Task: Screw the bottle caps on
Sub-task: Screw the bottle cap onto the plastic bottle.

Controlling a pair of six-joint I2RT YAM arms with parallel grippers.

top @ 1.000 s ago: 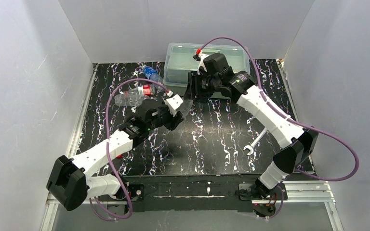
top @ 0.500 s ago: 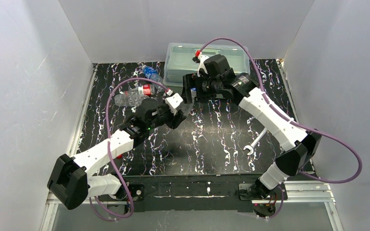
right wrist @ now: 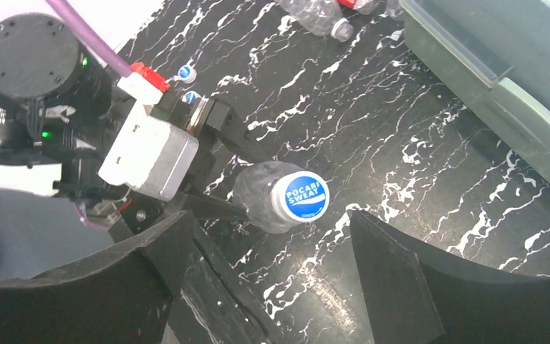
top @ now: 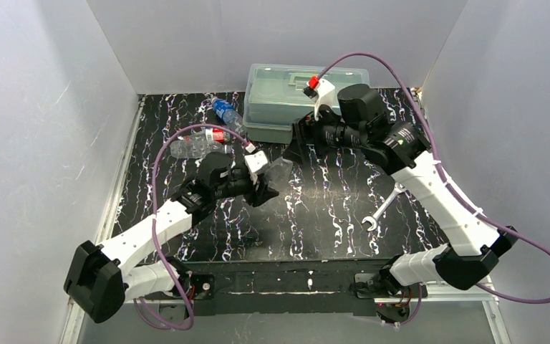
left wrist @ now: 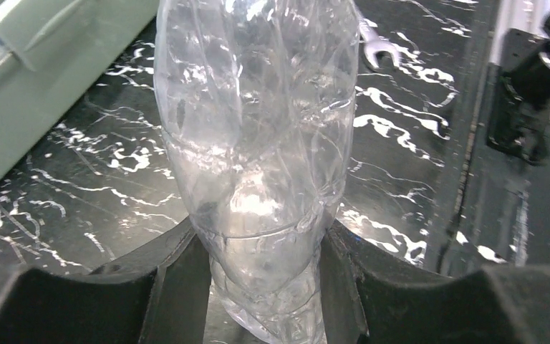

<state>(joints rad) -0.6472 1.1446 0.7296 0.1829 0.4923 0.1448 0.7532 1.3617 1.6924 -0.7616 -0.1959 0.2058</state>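
The left gripper (left wrist: 261, 247) clamps the plain bottle (left wrist: 258, 129) by its lower body. A blue-and-white cap (right wrist: 299, 196) sits on the bottle's mouth. Facing that cap, the right gripper (right wrist: 268, 233) hangs with jaws spread wide.

Black table (top: 329, 208) veined white; clear bottle (right wrist: 254, 192), blue-and-white cap (right wrist: 299, 197); left of pale-green box (top: 286, 89), red-labelled bottle (top: 200, 141), blue-labelled bottle (top: 225, 111).

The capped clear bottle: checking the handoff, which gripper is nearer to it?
Left. The left gripper is shut on the bottle's body; the right gripper hovers open just off its cap.
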